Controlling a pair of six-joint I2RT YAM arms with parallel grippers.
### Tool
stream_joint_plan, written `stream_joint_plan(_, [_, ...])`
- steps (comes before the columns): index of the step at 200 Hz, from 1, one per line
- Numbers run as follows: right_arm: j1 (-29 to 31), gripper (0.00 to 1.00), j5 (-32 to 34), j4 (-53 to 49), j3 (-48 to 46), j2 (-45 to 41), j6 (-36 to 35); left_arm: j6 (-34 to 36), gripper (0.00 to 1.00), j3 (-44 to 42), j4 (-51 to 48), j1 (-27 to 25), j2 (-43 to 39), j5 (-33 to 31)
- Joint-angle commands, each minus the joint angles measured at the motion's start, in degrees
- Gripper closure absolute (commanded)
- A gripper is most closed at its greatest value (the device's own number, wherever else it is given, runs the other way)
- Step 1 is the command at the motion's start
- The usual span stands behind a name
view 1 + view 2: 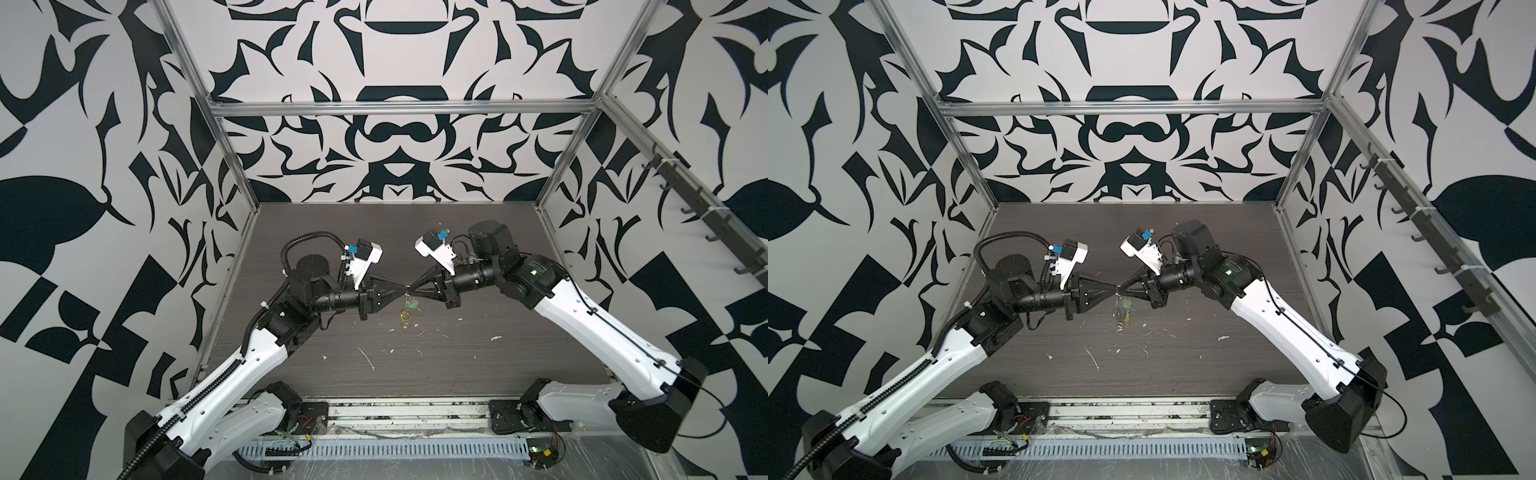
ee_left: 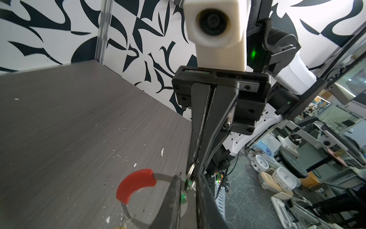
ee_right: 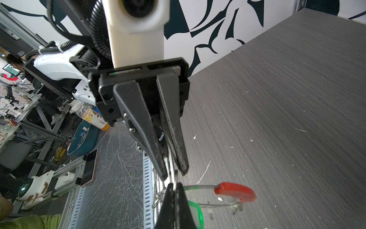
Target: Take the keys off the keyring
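- Patterned black-and-white walls [image 1: 395,158] enclose a grey wood-grain table [image 1: 415,365] flecked with white scraps. Both arms meet tip to tip above its middle.
- Location: the keyring [image 3: 200,187], a thin grey hoop, hangs in the air just below the meeting tips, apparently clear of the table. The red strip [image 3: 234,191] sits on its band. The green tag [image 3: 197,213] and yellow tag [image 1: 403,318] dangle beneath.
- Right gripper [image 2: 196,168]: fingers pressed together, pinching a small wire loop [image 2: 190,171] at the very tips.
- Left gripper [image 3: 174,173]: jaws narrowly apart with that loop in the gap. Whether they touch it cannot be made out.
- Handling (judged): everything looks very light. The hoop seems thin, stiff and springy, its metal probably slippery. The tags swing freely, so a grip on a tag's body would likely be steadier than one on bare wire. Likely holds: the loop for working a tag off, and the band beside the red strip for steadying the hoop.
- Views compared: both top views give the arms' pose but show the tags as tiny coloured specks and the hoop hardly at all. The left wrist view shows the loop clamped in the right gripper's tips. Both wrist views show the gap between the left jaws and the band running to the red strip.
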Motion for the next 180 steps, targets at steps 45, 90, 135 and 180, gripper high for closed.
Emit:
stream_joint_plan(45, [0.3, 1.00, -1.2, 3.7, 0.8, -1.4, 1.4, -0.3, 0.81, 0.9, 1.9, -0.5, 0.2, 1.1])
stream_joint_plan(90, [0.3, 1.00, -1.2, 4.5, 0.5, -1.4, 2.1, -0.5, 0.95, 1.1, 2.3, -0.8, 0.5, 0.4])
stream_joint_plan(135, [0.7, 0.97, 0.7, 7.1, -0.9, -3.2, 4.7, -0.2, 1.00, 1.3, 2.9, -2.2, -0.4, -3.0])
stream_joint_plan(180, [0.6, 0.59, 6.5, 15.0, -4.9, -10.1, 8.8, 1.0, 1.00, -0.1, 3.2, -2.4, -3.9, -8.6])
